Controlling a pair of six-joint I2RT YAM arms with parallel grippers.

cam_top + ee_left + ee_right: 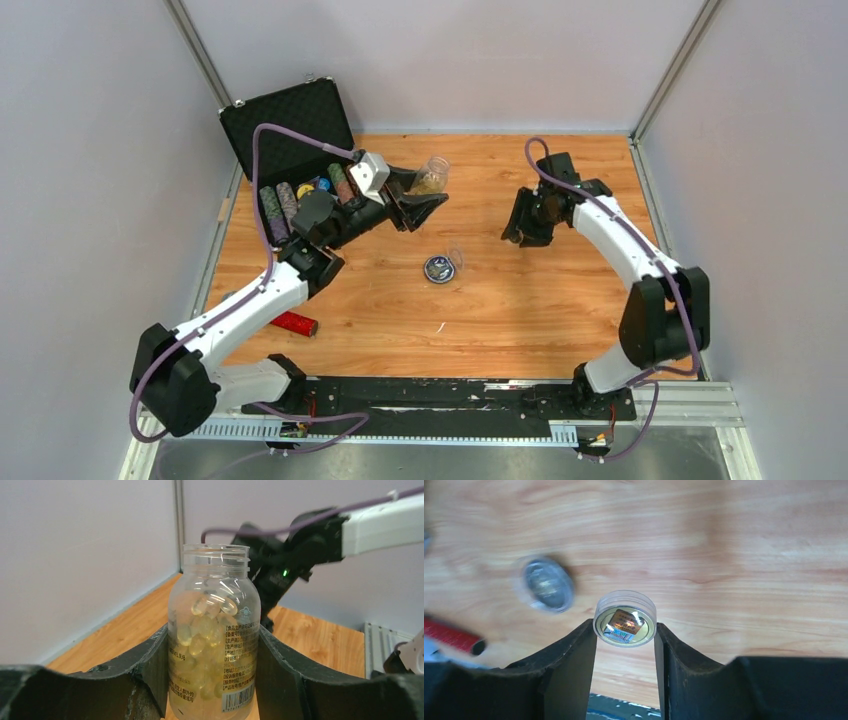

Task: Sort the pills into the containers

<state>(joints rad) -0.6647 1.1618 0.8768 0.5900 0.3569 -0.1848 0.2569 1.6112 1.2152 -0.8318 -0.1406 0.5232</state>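
Observation:
My left gripper [428, 203] is shut on a clear pill bottle [433, 174] and holds it above the table at the back centre. In the left wrist view the bottle [214, 630] stands upright between the fingers [150, 670], uncapped and full of pale yellow softgel pills [202, 627]. My right gripper [524, 232] is shut on the bottle's clear round cap [625, 618], held above the wood. The container, a small round silvery-blue dish with a dark rim [440, 268], lies on the table between the two arms. It shows blurred in the right wrist view [548, 584].
An open black poker-chip case [290, 125] stands at the back left with stacks of chips [300, 195] in it. A red cylinder [295, 323] lies near the left arm. A small clear round piece [456, 256] lies beside the dish. White walls enclose the wooden table [560, 320].

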